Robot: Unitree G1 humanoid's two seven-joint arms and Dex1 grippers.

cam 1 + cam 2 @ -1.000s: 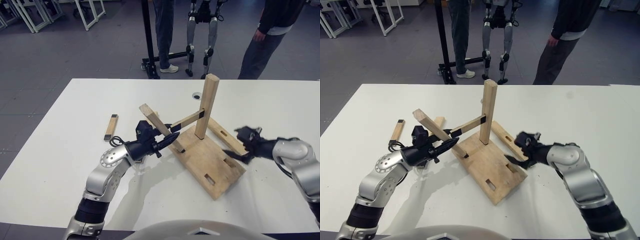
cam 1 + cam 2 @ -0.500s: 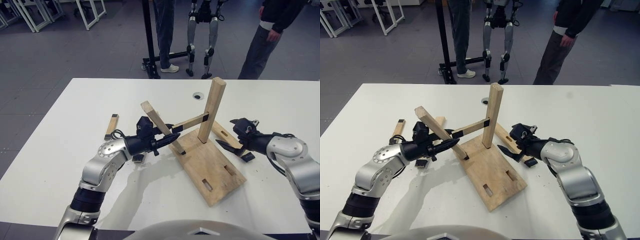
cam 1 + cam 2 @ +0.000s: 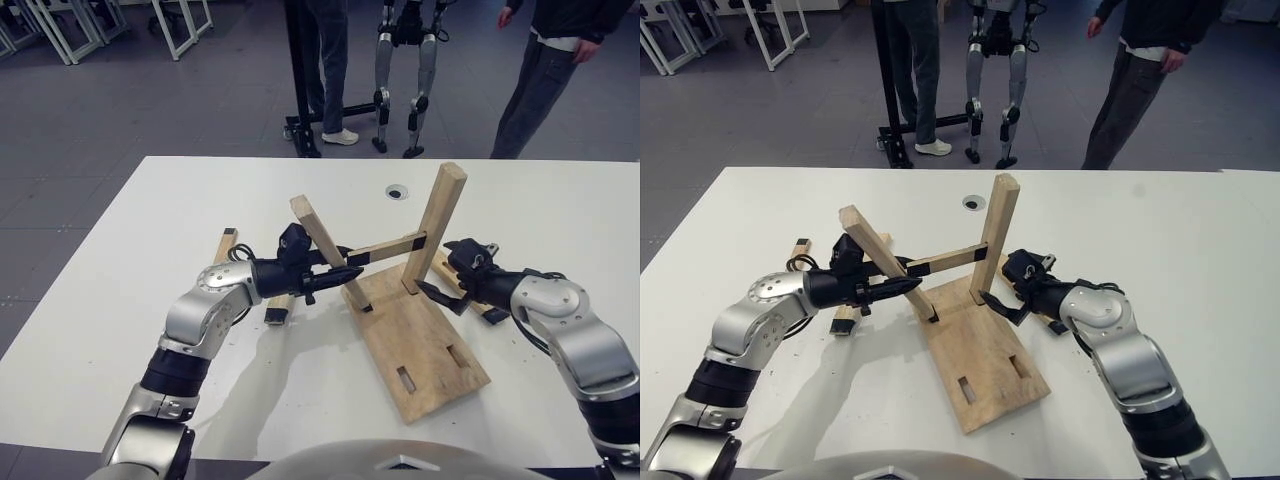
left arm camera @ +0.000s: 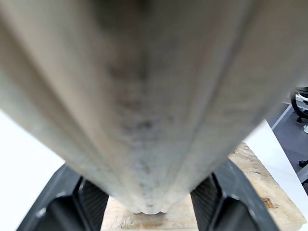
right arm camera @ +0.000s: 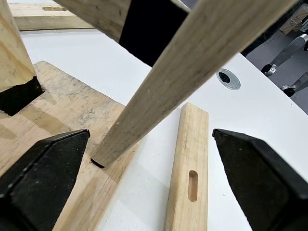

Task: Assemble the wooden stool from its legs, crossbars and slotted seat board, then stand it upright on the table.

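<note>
Seat board point(image 3: 420, 340) lies flat at mid-table point(image 3: 110, 300). We see two legs planted in its far slots: a tilted leg point(image 3: 318, 238) leaning toward 10 o'clock and a nearly upright leg point(image 3: 437, 222) at 12, joined by a crossbar point(image 3: 385, 248). At the board's 10 o'clock our left gripper point(image 3: 345, 274) is clamped on the tilted leg. At 1 o'clock our right gripper point(image 3: 441, 272) gapes wide around the upright leg's foot, not touching it. A loose slotted leg point(image 5: 190, 163) lies just beyond; a short bar point(image 3: 222, 248) rests out toward 10 o'clock.
</note>
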